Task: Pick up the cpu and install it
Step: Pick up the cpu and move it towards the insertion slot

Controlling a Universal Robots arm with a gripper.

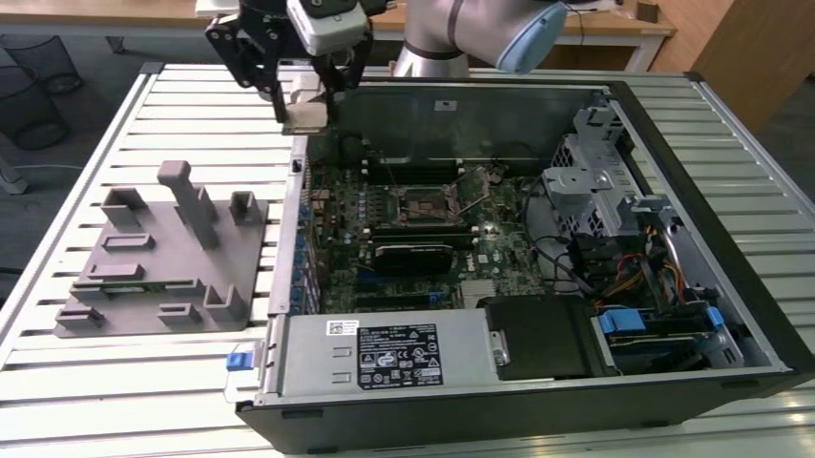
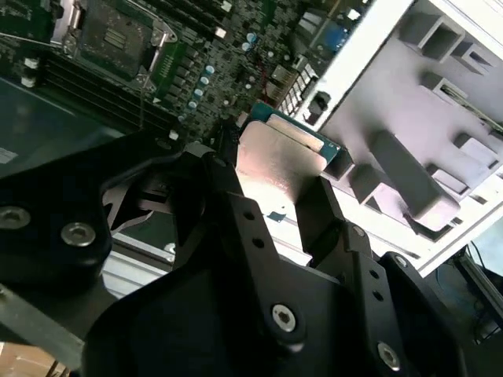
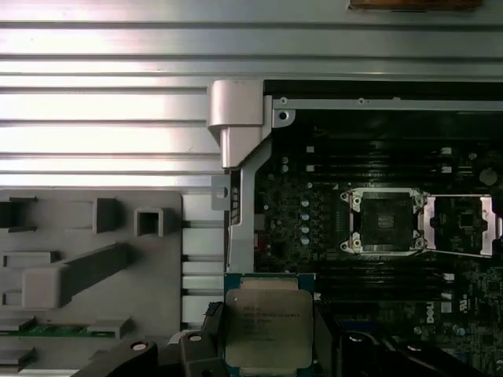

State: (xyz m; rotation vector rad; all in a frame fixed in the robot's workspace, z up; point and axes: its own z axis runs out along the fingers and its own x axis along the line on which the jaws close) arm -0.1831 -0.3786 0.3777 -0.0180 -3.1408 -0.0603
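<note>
Fingers [image 2: 321,206] clamp the cpu [image 2: 275,161] by its edges, held level for seating, well apart from the open socket [image 3: 383,222].

The arm [image 1: 446,29] reaches down over the computer case [image 1: 726,248]. Its gripper [image 1: 305,107] hangs above the case's far corner on the exterior view's left, fingers [image 2: 236,212] pointing down, pinched on the cpu [image 1: 307,117].
</note>
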